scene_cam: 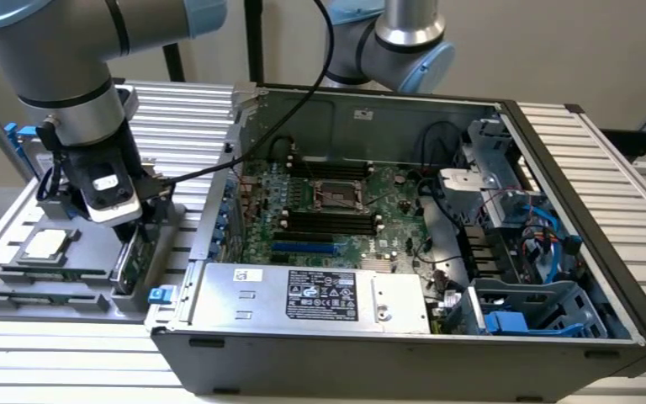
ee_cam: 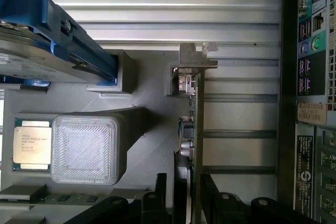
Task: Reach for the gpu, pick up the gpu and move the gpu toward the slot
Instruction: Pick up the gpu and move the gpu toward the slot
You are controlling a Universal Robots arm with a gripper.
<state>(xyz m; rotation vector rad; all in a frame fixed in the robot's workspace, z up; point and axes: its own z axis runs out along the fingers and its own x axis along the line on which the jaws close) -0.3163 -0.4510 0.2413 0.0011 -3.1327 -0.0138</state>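
The gpu [ee_cam: 198,108] is green with a silver bracket [ee_cam: 195,56], the drive rails [ee_cam: 73,35] blue, the tray [ee_cam: 152,98] grey, the table [ee_cam: 173,9] ribbed silver.

The grey moulded plastic fixture tray [scene_cam: 31,296] lay on the ribbed aluminium slat table [scene_cam: 604,168], just beside the open dark grey metal computer case [scene_cam: 413,358], on the exterior view's left of it. In the tray, the thin green circuit-board gpu with its silver metal bracket [scene_cam: 130,257] stood on edge along the side nearest the case. The small square silver processor chip [scene_cam: 47,246] lay flat farther toward the exterior view's left, and the silver hard drive with blue side rails [ee_cam: 31,51] sat behind it. The black robot gripper [scene_cam: 121,220] hung directly over the gpu. Inside the case, the green motherboard [scene_cam: 335,210] lay on the bottom, with the silver box-shaped power supply [scene_cam: 312,295] in front of it.
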